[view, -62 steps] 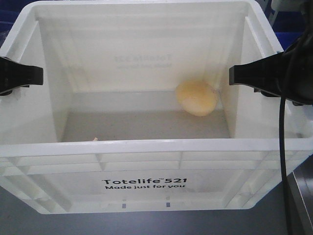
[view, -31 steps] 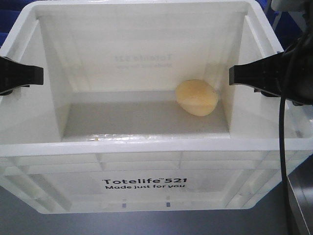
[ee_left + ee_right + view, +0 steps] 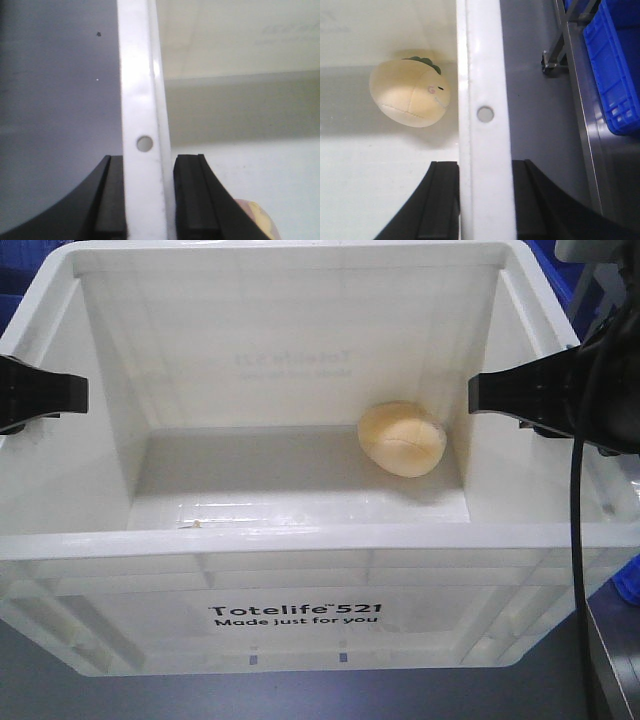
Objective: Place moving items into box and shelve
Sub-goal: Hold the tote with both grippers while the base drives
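Face on toy shows only from right wrist.

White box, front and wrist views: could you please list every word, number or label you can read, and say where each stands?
"Totelife 521": on the front outer wall of the white box, front view.
"Made just for you": directly beneath it, on the same wall.
Faint print on the far wall: it shows through in reverse and is too pale to read surely.
Left wrist view: the same kind of print at the top right is blurred and unreadable.
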